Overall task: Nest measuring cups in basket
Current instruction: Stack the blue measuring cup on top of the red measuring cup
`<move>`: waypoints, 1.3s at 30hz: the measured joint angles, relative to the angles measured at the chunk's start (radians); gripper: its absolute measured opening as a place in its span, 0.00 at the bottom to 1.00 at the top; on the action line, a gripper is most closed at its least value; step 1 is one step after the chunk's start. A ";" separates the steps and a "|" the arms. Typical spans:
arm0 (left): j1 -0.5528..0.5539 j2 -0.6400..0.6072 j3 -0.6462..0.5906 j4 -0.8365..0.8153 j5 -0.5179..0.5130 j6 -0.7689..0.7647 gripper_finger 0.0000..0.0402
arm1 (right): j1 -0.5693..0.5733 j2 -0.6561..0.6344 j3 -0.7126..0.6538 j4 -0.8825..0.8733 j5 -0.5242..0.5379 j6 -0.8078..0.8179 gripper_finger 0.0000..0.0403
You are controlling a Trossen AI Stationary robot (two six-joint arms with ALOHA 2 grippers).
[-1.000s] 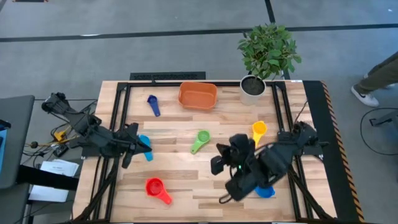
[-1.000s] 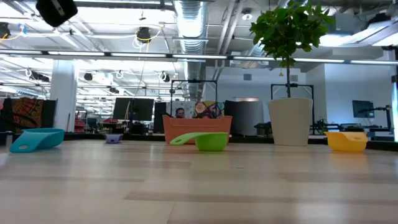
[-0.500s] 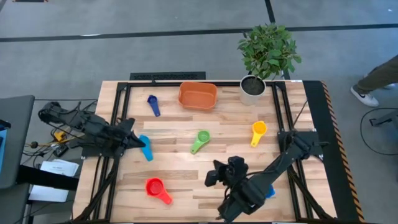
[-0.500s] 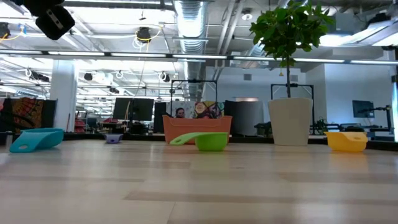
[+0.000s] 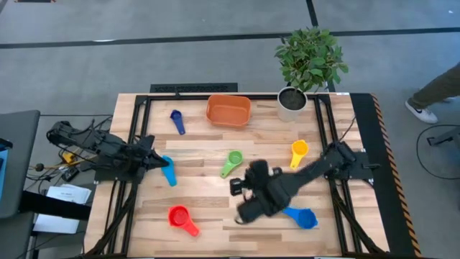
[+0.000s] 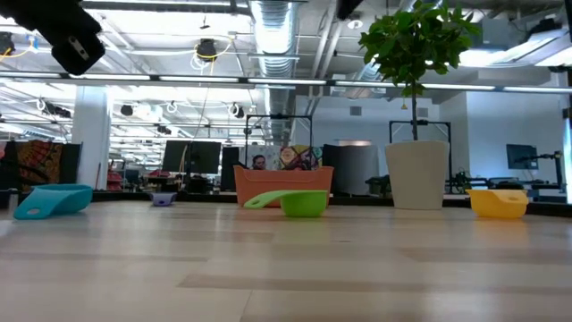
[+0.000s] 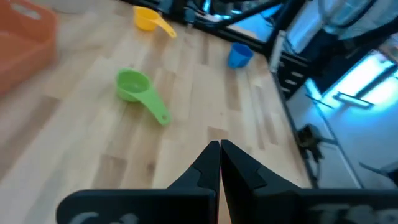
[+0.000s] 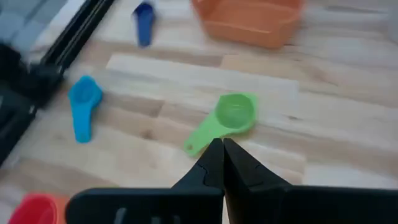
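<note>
**A:** On the wooden table (image 5: pixel 215 208), where do the cups and the tub sit?

**B:** The orange basket (image 5: pixel 228 110) lies at the far edge, with a white plant pot (image 5: pixel 292 101) just beside it on the right. The navy cup (image 5: pixel 177 120) is to the left of the basket. The light blue cup (image 5: pixel 168 171) lies near the left side, the green cup (image 5: pixel 231 162) about mid-table, the yellow cup (image 5: pixel 298 152) to the right of it. The red cup (image 5: pixel 182 219) is near the front on the left, and the blue cup (image 5: pixel 301 216) near the front on the right. I can count six cups; none is in the basket.

**A:** And the arms?

**B:** The right gripper (image 5: pixel 246 199) is over the middle of the table, between the green cup and the blue one, above the boards. From its wrist its fingertips (image 8: pixel 222 163) are pressed together with nothing between them, and the green cup lies just past their tip.

**A:** The left one?

**B:** The left gripper (image 5: pixel 152 155) waits at the left edge, close by the light blue cup. Its fingertips (image 7: pixel 219 163) are also pressed together and hold nothing
</note>
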 joint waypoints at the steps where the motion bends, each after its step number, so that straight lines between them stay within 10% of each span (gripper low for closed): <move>1: 0.005 0.006 0.000 0.004 -0.016 0.007 0.00 | -0.021 -0.009 0.000 0.008 -0.027 -0.074 0.04; 20: 0.261 0.187 0.001 0.213 -0.069 -0.030 0.09 | -0.471 -0.022 -0.001 0.465 -0.617 -1.365 0.03; 28: 0.262 0.185 0.001 0.183 -0.075 -0.131 0.11 | -0.615 -0.025 -0.063 0.584 -0.779 -1.514 0.03; 39: 0.262 0.185 0.001 0.132 -0.154 -0.163 0.11 | -0.678 -0.198 -0.654 1.030 -1.003 -1.331 0.03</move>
